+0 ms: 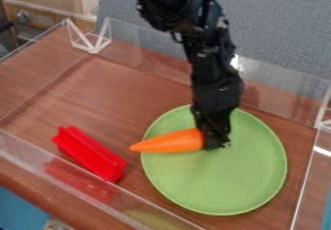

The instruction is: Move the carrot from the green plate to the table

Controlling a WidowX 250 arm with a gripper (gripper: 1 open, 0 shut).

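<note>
Carrot (171,143): orange, lying level, thick end at the gripper (212,140), tip poking out over the left rim of the green plate (253,181); not yet on the table (116,89).

Gripper: black arm pointing straight down at the carrot's thick end; jaws appear clamped on it, though the contact is too small to confirm.

Red block (88,153): on the table, left of the plate, near the carrot tip.

Risks, judged: an end-on hold could let the carrot pivot or slip; a leftward sweep could knock the block; a low drag could catch the rim.
</note>
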